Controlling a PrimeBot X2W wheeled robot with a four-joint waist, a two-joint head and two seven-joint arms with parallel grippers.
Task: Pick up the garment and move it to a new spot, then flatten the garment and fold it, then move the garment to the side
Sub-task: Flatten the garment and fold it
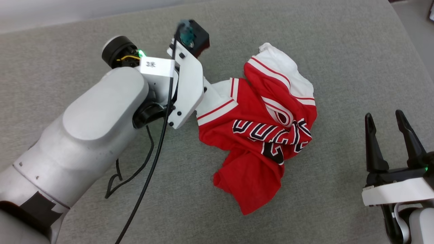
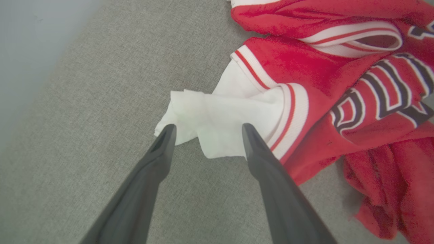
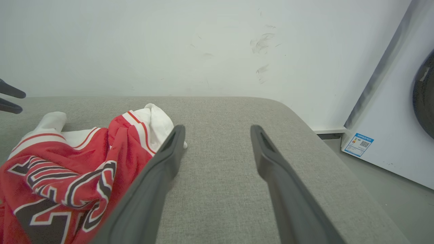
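My left tool (image 2: 206,130), jaws wide and gripping nothing, sits at the white sleeve (image 2: 220,112) of the crumpled garment (image 1: 257,112); my right tool (image 1: 383,117) stands open, empty, apart.

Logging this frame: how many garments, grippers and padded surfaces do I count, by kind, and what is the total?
garment: 1
grippers: 2, the left gripper and the right gripper, both open
grey padded surface: 1
Total: 4
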